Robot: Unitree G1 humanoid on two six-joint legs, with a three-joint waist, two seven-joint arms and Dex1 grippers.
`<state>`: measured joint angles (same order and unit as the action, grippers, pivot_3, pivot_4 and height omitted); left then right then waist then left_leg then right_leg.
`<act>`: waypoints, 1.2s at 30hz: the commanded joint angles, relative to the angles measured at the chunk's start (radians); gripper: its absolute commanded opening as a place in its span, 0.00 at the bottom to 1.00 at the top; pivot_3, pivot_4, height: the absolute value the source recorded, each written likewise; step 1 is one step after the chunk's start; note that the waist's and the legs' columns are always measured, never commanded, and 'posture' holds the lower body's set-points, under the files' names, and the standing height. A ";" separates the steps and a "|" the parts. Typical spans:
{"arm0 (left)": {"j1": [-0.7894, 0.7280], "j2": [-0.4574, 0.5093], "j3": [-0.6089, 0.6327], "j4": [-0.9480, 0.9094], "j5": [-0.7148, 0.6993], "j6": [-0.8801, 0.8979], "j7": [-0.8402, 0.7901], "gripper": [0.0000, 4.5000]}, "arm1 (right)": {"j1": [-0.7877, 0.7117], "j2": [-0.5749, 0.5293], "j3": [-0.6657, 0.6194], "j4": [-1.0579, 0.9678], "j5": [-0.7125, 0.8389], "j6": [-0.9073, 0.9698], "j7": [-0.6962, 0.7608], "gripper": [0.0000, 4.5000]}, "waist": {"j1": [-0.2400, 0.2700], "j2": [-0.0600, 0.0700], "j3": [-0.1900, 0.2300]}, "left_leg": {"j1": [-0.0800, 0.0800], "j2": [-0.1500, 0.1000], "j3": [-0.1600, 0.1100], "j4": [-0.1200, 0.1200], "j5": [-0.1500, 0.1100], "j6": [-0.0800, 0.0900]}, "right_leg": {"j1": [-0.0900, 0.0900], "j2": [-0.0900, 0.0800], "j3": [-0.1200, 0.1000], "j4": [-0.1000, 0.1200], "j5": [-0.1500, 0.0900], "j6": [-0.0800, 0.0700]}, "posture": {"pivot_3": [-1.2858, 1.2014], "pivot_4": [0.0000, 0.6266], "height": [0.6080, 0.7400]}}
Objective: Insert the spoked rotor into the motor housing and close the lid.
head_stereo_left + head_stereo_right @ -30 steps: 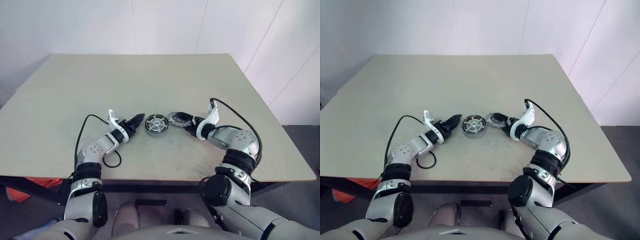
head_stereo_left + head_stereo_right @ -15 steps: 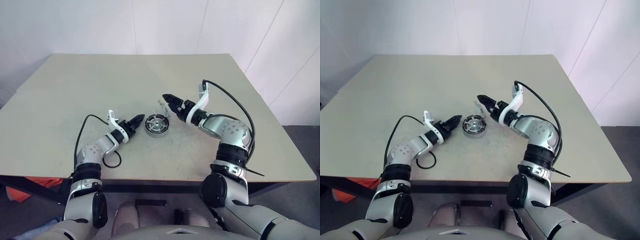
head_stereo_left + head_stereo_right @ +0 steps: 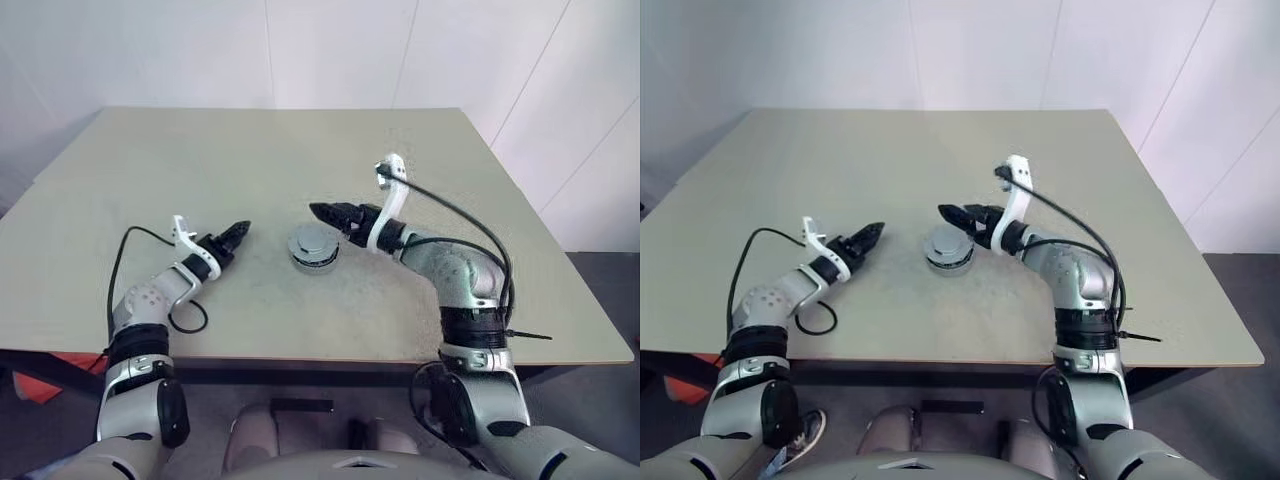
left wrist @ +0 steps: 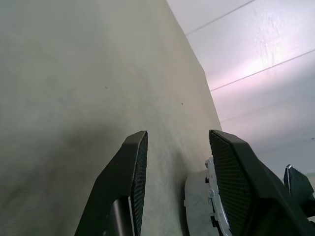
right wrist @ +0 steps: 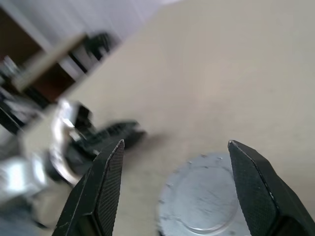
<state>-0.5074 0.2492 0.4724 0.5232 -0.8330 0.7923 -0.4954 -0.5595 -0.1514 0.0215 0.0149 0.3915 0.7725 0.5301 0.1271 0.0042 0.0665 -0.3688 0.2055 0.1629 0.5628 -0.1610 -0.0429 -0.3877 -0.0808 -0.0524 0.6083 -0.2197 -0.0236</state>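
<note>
Where the coppery windings of the motor housing (image 3: 313, 258) were exposed a second ago, a plain grey lid (image 3: 312, 242) is now seen seated on top near the middle of the table (image 3: 120, 180), but with a dark gap at its front edge, so the closing step is judged not yet done. The right gripper (image 3: 322, 212) has been raised just beside the lid, its fingers spread wide and empty, while the left gripper (image 3: 237, 232) has been drawn well away, its fingers partly parted and holding nothing
</note>
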 commanded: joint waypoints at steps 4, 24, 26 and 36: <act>-0.022 -0.046 -0.024 -0.025 0.009 -0.017 -0.011 0.47 | -0.015 -0.078 0.234 0.195 -0.286 -0.473 0.060 0.92 | -0.001 -0.001 0.000 | -0.001 0.000 0.000 0.003 0.000 0.000 | 0.001 0.000 0.000 0.000 -0.003 0.001 | 0.52 0.00 1.00; -0.007 -0.055 -0.020 -0.030 0.023 -0.015 -0.007 0.47 | -0.032 -0.024 0.245 0.350 -0.363 -0.581 0.096 0.99 | -0.007 -0.001 0.000 | -0.001 0.001 0.000 0.009 -0.005 0.008 | 0.003 0.000 0.000 0.002 0.000 -0.005 | 0.52 0.00 1.00; -0.008 -0.055 -0.020 -0.028 0.024 -0.014 -0.007 0.47 | -0.030 -0.023 0.245 0.351 -0.366 -0.576 0.101 0.99 | -0.007 -0.001 0.000 | -0.001 0.001 0.000 0.009 -0.005 0.008 | 0.003 0.000 0.000 0.002 0.000 -0.006 | 0.52 0.00 1.00; -0.010 -0.059 -0.025 -0.027 0.030 -0.018 -0.007 0.47 | -0.043 0.004 0.199 0.417 -0.352 -0.544 0.085 0.99 | -0.007 -0.001 0.000 | 0.000 0.001 0.000 0.009 -0.005 0.008 | 0.003 0.000 0.000 0.002 0.000 -0.006 | 0.52 0.00 1.00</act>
<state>-0.5084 0.1869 0.4460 0.5216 -0.7999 0.7849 -0.4966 -0.5830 -0.1503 0.2418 0.4223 0.0290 0.2225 0.6243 0.1198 0.0035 0.0666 -0.3687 0.2062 0.1629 0.5718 -0.1656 -0.0349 -0.3843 -0.0808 -0.0523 0.6102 -0.2194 -0.0293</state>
